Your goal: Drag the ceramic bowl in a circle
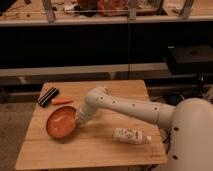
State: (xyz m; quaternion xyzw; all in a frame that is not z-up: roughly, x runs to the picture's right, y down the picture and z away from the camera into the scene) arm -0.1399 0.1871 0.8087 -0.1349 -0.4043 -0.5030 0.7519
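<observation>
Camera view, gripper (76, 120) at ceramic bowl (60, 123) rim

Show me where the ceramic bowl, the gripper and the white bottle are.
ceramic bowl (59, 123): camera view, on its speckled inside.
gripper (80, 119): camera view, at the arm's tip by the bowl's right rim.
white bottle (131, 135): camera view, on its middle, lying sideways.
</observation>
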